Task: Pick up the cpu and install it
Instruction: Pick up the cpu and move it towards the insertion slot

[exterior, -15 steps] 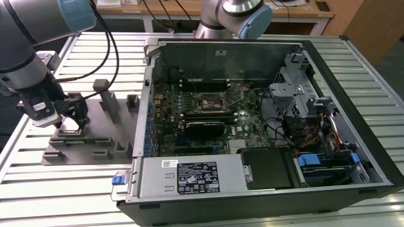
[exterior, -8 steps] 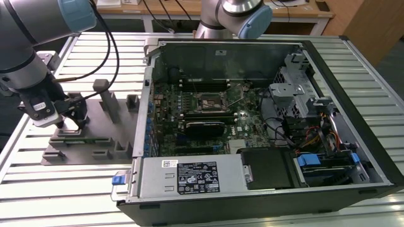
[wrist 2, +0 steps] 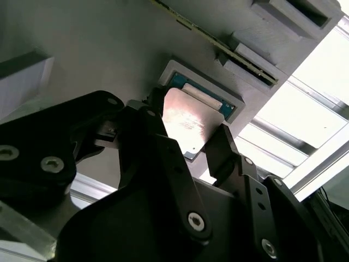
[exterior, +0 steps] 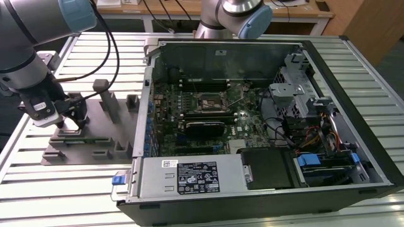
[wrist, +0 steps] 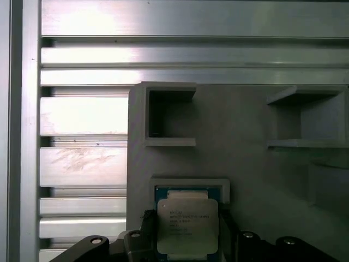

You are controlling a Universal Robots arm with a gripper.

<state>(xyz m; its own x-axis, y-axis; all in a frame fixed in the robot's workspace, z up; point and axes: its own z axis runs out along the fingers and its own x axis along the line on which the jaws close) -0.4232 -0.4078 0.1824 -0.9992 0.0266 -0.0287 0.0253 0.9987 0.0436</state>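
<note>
One cpu (wrist: pixel 188 226) in fixture pocket (wrist: pixel 188 183) — end effector (wrist 2: pixel 188 128) straddling it.

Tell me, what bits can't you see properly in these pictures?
The cpu, first wrist view: one edge is cut off by the picture's edge.
The cpu, second wrist view: part is hidden behind the gripper.
Grey fixture, exterior view: the gripper covers the spot beneath it.
Motherboard socket, exterior view: too small to tell whether it is empty.

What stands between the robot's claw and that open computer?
In the exterior view, upright posts of the grey fixture stand between the gripper and the computer case. The gripper hangs over that same fixture.
</note>
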